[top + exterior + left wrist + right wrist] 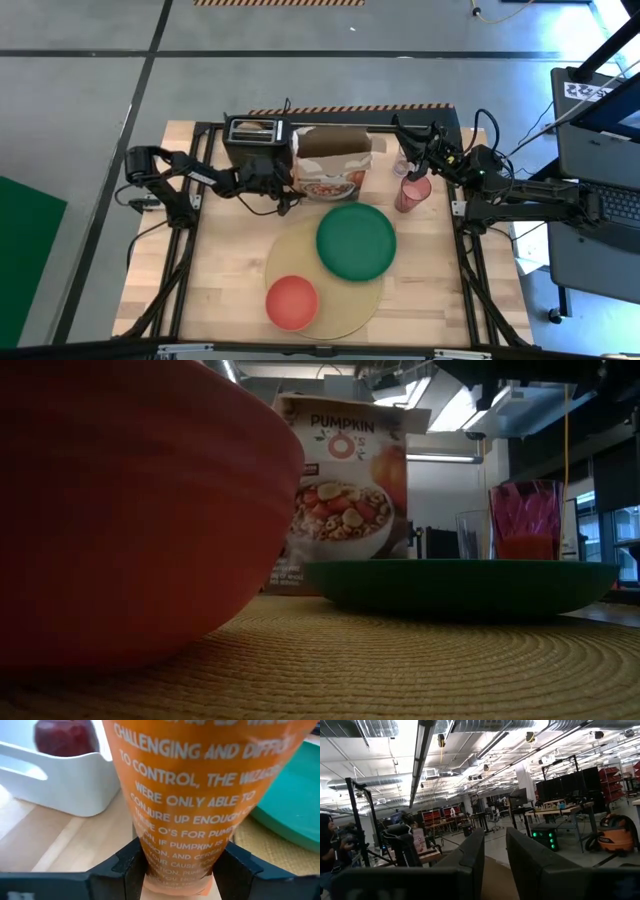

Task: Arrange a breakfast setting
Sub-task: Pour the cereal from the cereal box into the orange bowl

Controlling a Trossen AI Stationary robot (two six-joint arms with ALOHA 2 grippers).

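**Inspector:** As things stand at the far side of the table, what does the left gripper (pixel 180 865) have?

**Onlooker:** It is clamped on the cereal box (pixel 330 165). In its wrist view one finger presses each side of the orange narrow face, which is pinched in between them. The box stands upright at far centre, just right of the black toaster (pixel 255 135).

**Inspector:** And the right gripper (pixel 495 855)?

**Onlooker:** It sits at the far right, just beyond the pink cup (pixel 412 192). Its fingers are slightly parted with nothing between them, and it points out into the room.

**Inspector:** Position of the setting?

**Onlooker:** The tan mat (pixel 300 255) lies near centre. The green plate (pixel 356 241) rests on its far right part, overhanging the edge. The red bowl (pixel 292 301) sits on its near left part, apart from the plate. The cup is upright on the bare wood, just beyond the plate's far right rim, with a small clear glass (pixel 473 535) beside it.

**Inspector:** The apple?

**Onlooker:** The apple (pixel 65 737) lies in the white tray (pixel 65 780), close beside the box. I see it from the left wrist only.
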